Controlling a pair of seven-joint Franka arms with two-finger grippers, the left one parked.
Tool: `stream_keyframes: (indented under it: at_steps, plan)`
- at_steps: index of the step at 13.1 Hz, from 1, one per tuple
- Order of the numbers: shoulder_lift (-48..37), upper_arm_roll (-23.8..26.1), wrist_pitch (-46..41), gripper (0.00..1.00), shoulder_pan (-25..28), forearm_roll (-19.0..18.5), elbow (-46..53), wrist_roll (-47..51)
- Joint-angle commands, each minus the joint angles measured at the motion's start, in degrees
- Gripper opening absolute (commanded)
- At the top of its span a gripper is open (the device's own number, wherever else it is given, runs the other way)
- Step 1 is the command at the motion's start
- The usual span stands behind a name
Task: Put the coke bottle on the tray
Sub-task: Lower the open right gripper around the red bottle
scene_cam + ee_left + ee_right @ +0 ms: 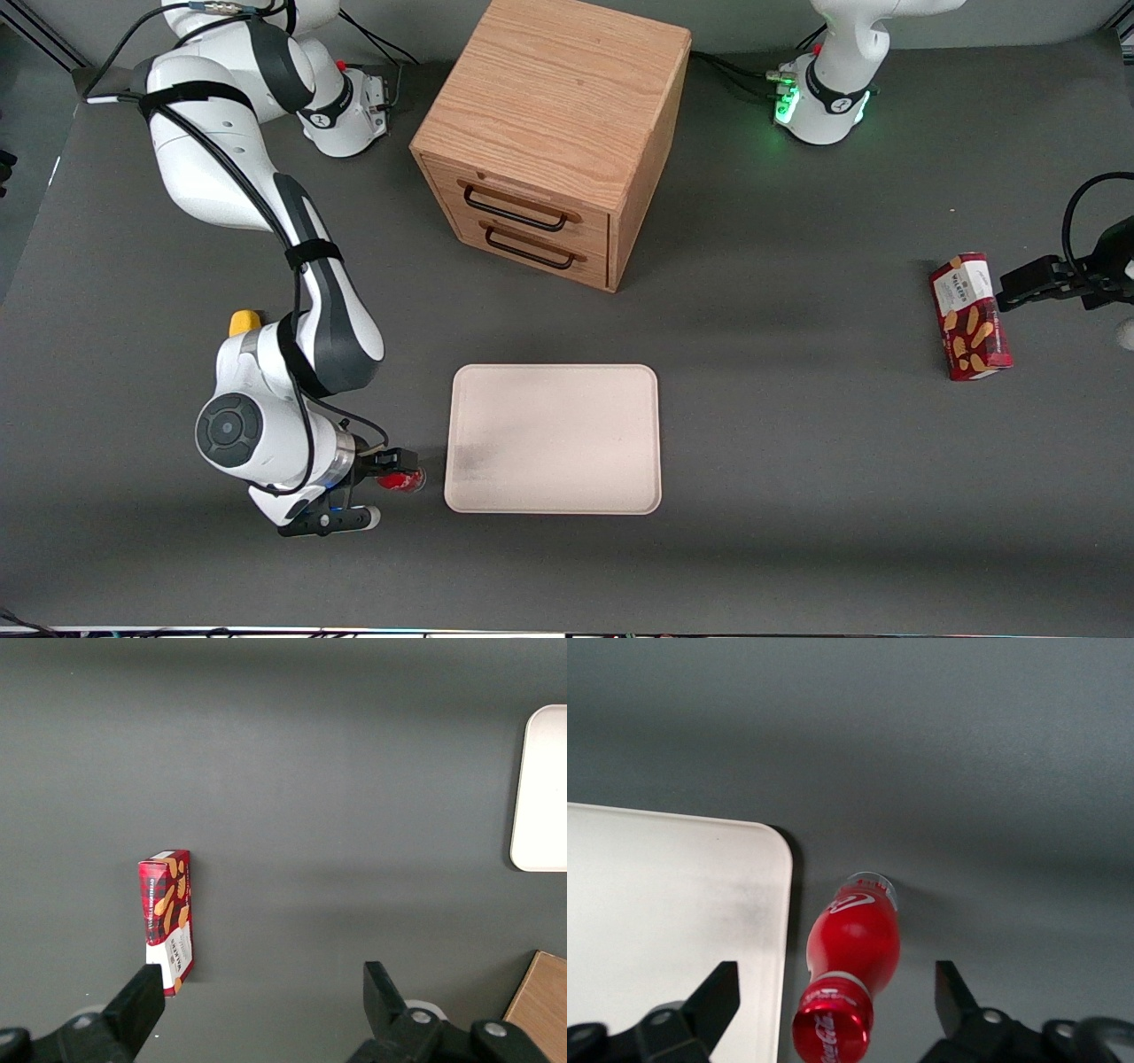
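Coke bottle (850,970): stands on the bench (797,496) just beside the tray's corner nearest the working arm's end, not on it; red cap up, clear base down.
Pincer (383,486): around the bottle, fingers (713,997) spread wide, one on each side, neither touching it.
Tray (554,439): flat on the bench, nearer the front camera than the wooden cabinet (554,133).
Biscuit box (970,316): red, toward the parked arm's end.
Yellow lump (244,321): partly hidden by the working arm.
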Motion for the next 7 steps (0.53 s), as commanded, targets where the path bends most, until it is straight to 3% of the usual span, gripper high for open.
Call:
stream_keyframes:
  at_steps: [1,4,7]
  plan:
    - [0.03,0.11,-0.03,0.62,0.22,-1.24,0.01,1.44]
    - [-0.06,0.11,-0.03,0.22,0.13,-1.16,-0.6,1.09]
    - [-0.06,0.02,-0.03,0.0,0.04,-1.24,-0.69,1.0]
